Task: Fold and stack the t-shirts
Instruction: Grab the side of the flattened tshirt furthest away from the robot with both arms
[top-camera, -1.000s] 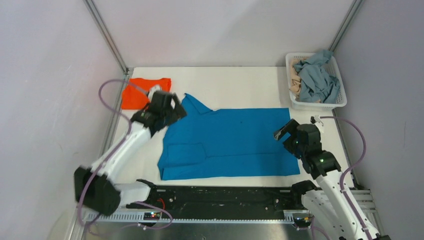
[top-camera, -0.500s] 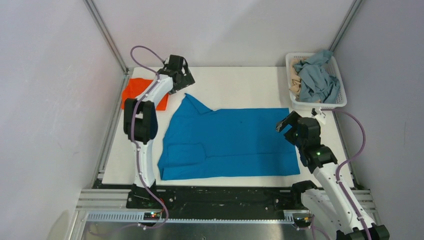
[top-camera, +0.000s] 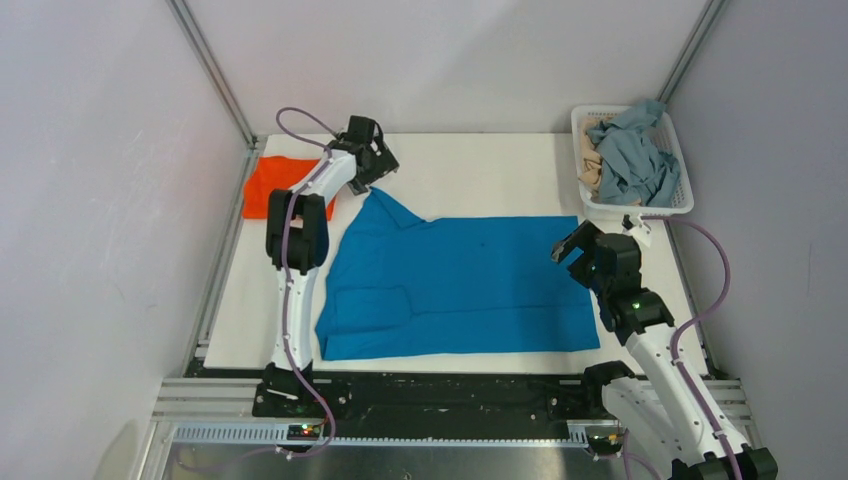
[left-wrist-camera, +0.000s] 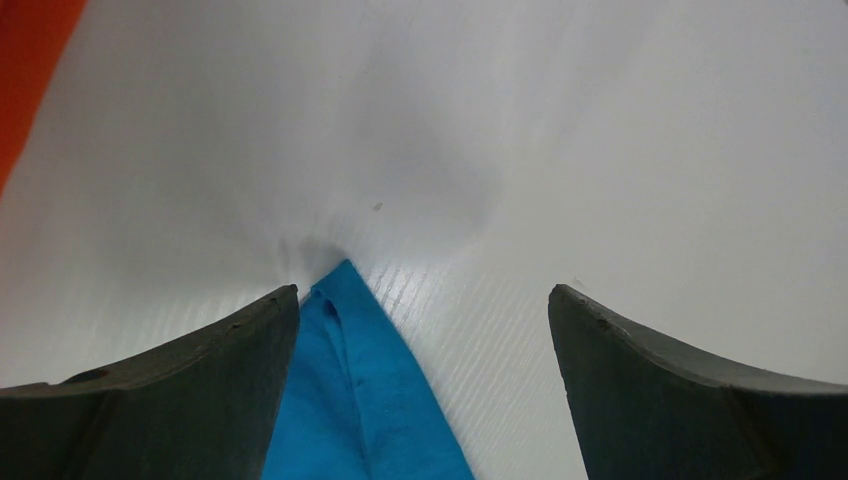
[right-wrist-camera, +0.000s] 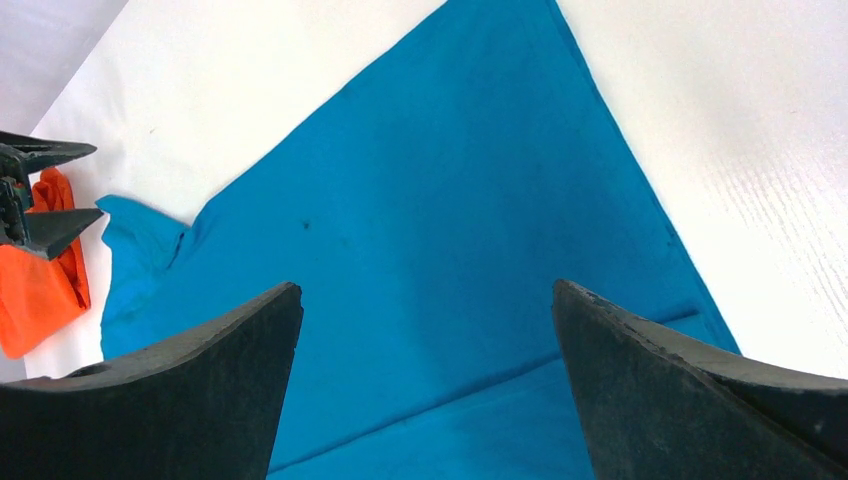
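A blue t-shirt (top-camera: 460, 285) lies spread on the white table (top-camera: 480, 170), with its near edge and left sleeve folded in. My left gripper (top-camera: 372, 168) is open at the far left, just beyond the shirt's pointed far-left corner (left-wrist-camera: 345, 385). That corner lies between the jaws, against the left finger (left-wrist-camera: 200, 380). My right gripper (top-camera: 575, 250) is open and empty above the shirt's right edge (right-wrist-camera: 440, 200). A folded orange t-shirt (top-camera: 275, 185) lies at the far left and also shows in the right wrist view (right-wrist-camera: 35, 290).
A white basket (top-camera: 680, 205) at the far right corner holds grey-blue (top-camera: 632, 150) and beige (top-camera: 590, 165) garments. Metal frame posts stand at both far corners. The left arm (top-camera: 295, 250) stretches along the shirt's left side.
The left arm has swung from the shirt's left side out to the far edge, ending over the blue shirt's far-left corner. The right gripper has shifted slightly farther away.
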